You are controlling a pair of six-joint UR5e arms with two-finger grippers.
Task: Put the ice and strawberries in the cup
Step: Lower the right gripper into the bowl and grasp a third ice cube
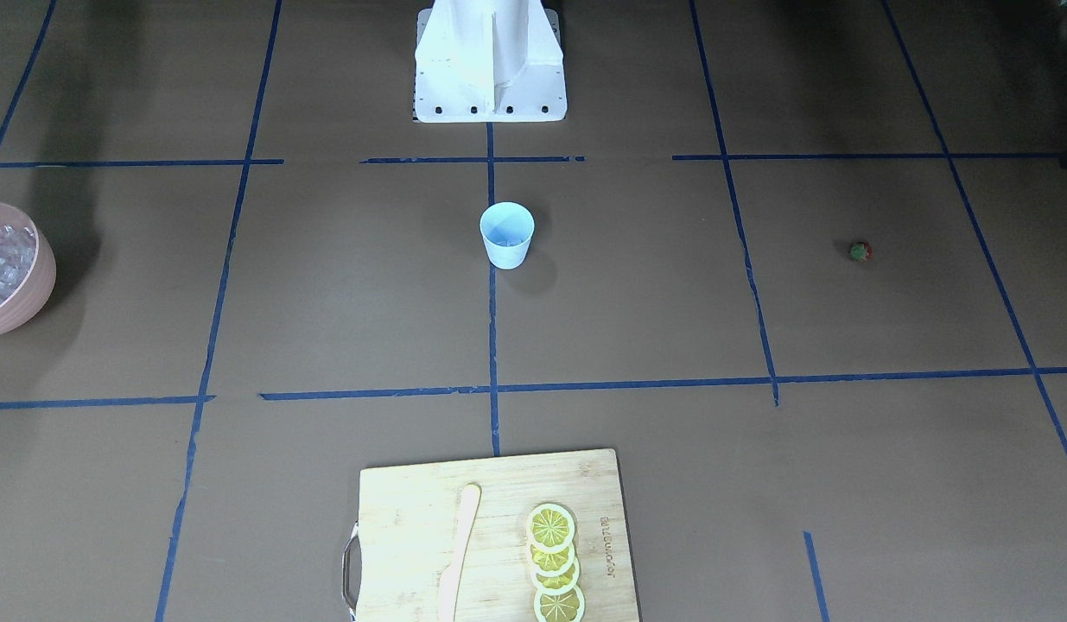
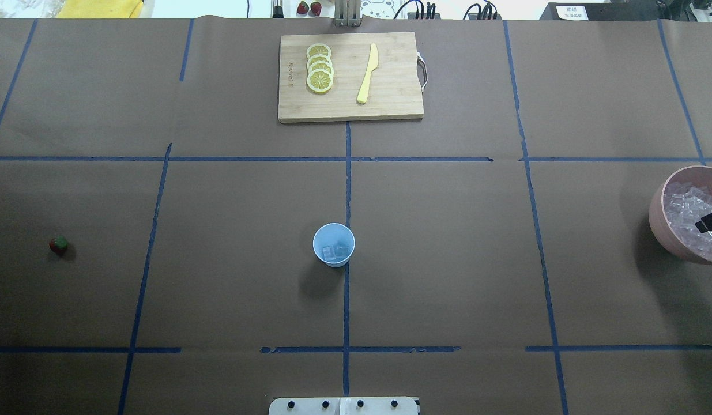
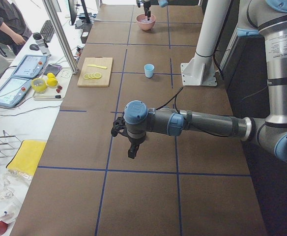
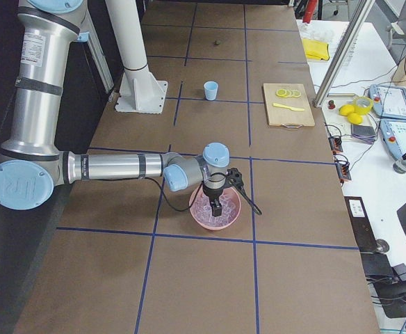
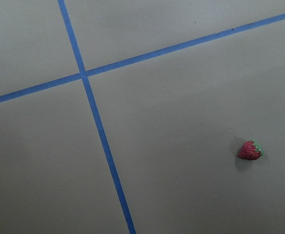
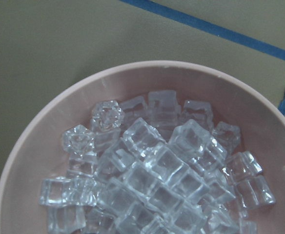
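Overhead exterior showed the cup (image 2: 334,244) mid-frame, centred on the worktop (image 2: 448,259), within either arm's reach we judged, some ice (image 2: 334,252) inside. The right pincer (image 4: 216,206) hung over the pink bowl (image 2: 657,226) at right, the left pincer (image 3: 132,149) near the strawberry (image 2: 58,245) at left; neither's opening nor hold could we tell.

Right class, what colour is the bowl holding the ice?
The bowl is pink, clearest in the right wrist view.

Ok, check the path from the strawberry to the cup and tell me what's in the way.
Nothing visible. In the overhead view the strawberry lies on bare brown paper, and only flat blue tape lines cross the stretch to the cup. The cutting board sits well off that line.
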